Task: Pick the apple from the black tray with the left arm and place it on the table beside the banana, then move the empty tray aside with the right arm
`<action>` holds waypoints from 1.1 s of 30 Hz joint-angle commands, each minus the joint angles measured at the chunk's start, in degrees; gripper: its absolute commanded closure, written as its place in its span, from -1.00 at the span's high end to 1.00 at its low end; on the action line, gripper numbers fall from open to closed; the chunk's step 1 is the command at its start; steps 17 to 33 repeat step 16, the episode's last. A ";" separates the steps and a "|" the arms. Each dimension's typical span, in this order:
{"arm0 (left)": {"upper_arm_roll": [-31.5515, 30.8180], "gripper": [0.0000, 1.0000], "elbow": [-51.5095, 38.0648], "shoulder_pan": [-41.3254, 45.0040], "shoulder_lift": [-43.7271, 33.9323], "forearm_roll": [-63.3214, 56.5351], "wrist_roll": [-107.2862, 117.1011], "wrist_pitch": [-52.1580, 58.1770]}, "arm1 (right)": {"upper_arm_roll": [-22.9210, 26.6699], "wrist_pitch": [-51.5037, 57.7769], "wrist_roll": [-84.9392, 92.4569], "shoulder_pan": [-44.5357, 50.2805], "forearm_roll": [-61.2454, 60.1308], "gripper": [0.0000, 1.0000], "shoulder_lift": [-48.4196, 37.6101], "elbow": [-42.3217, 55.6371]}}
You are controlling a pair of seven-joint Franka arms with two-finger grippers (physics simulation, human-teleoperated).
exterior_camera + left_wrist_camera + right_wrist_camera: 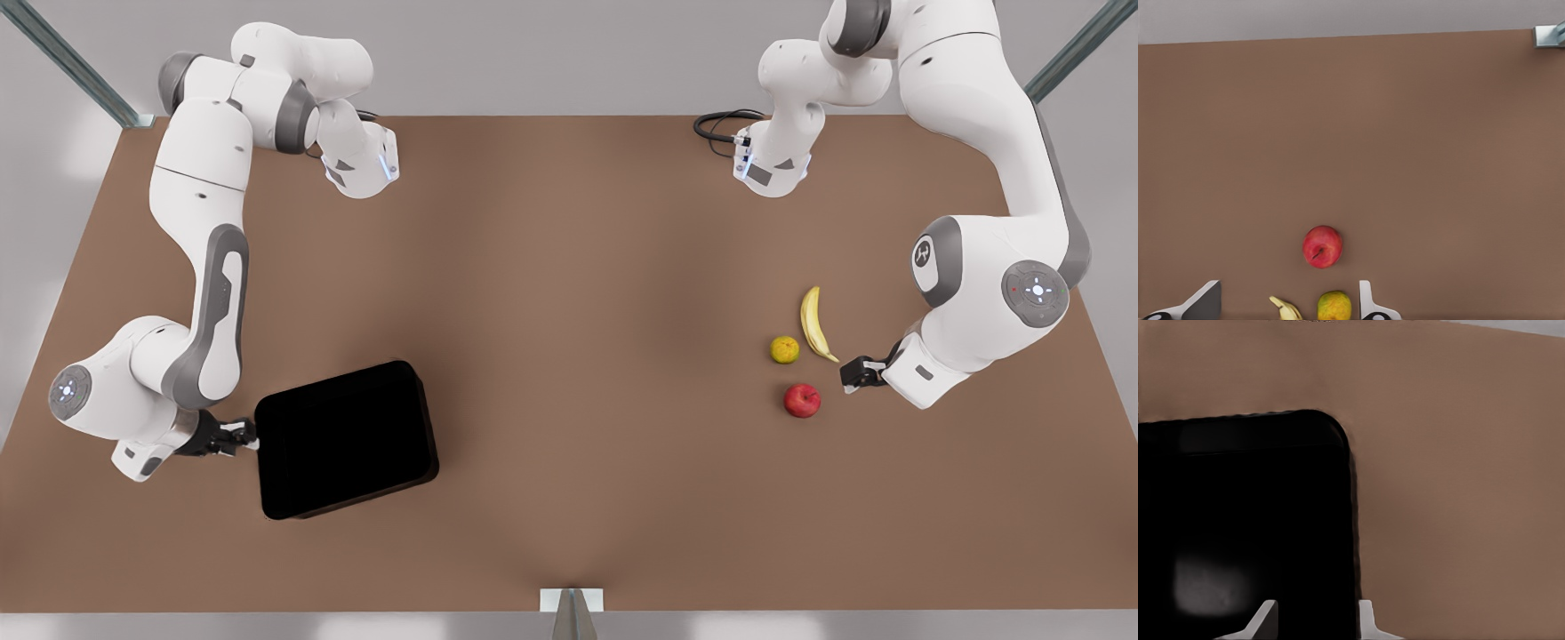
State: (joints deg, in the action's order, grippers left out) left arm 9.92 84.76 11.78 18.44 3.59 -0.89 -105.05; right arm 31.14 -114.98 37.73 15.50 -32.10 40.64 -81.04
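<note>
Apple (802,400) sits on the table (569,293), off the tray, at the front view's right, near the banana (814,324) and a smaller yellow-orange fruit (784,349); the three lie close together without touching.

Left gripper (855,373): you have it low over the table just right of the apple, at the banana's nearer tip. Its fingers (1368,300) stand apart and hold nothing; the left wrist view looks past them at the apple (1322,246), with the banana tip (1286,309) and the yellow-orange fruit (1334,306) between them. Judgement: the apple placement looks done, and the spread fingers suit a release.

Right gripper (233,436): at the front view's left, level with the left edge of the black tray (347,439). The right wrist view shows one fingertip (1265,617) over the tray floor (1238,520) and the other just outside the rim, so the jaws straddle that rim. Whether they pinch it yet you cannot tell. Judgement: straddling the low rim is the only purchase on so flat a thing, ready for dragging it aside.

Tray: empty, glossy, slightly skewed to the table edges, well apart from the fruit.

Writing: no legible text; a round emblem marks a joint cap on the left arm (923,255).
</note>
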 commanded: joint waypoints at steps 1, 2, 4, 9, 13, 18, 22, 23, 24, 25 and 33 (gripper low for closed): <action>0.01 1.00 -0.03 0.00 -0.07 -0.08 1.07 0.02 | -0.02 -0.42 8.68 0.15 -0.68 1.00 -0.38 0.10; 0.01 1.00 -0.03 0.00 -0.07 -0.08 1.07 0.02 | -0.37 -0.24 6.14 0.41 -0.77 1.00 -1.52 0.10; 0.01 1.00 -0.03 0.09 -0.07 -0.08 1.16 0.02 | -0.55 3.00 -3.71 3.49 0.46 1.00 -5.57 0.18; 0.01 1.00 -0.03 0.09 0.11 -0.08 1.16 0.02 | -0.64 19.09 -29.73 13.77 15.05 1.00 -12.95 9.15; 0.01 1.00 -0.03 0.09 0.11 -0.08 1.16 0.02 | -0.73 20.76 -35.27 13.95 18.02 1.00 -12.87 9.06; 0.01 1.00 -0.03 0.09 0.11 -0.17 1.07 0.02 | 0.33 20.76 -40.96 13.60 18.57 1.00 -12.69 9.15; 0.01 1.00 -0.03 0.09 0.11 -0.17 1.07 0.02 | 0.33 20.76 -40.96 13.60 18.57 1.00 -12.69 9.15; 0.01 1.00 -0.03 0.09 0.11 -0.17 1.07 0.02 | 0.33 20.76 -40.96 13.60 18.57 1.00 -12.69 9.15; 0.01 1.00 -0.03 0.09 0.11 -0.17 1.07 0.02 | 0.33 20.76 -40.96 13.60 18.57 1.00 -12.69 9.15; 0.01 1.00 -0.03 0.09 0.11 -0.17 1.07 0.02 | 0.33 20.76 -40.96 13.60 18.57 1.00 -12.69 9.15; 0.01 1.00 -0.03 0.09 0.11 -0.17 1.07 0.02 | 0.33 20.76 -40.96 13.60 18.57 1.00 -12.69 9.15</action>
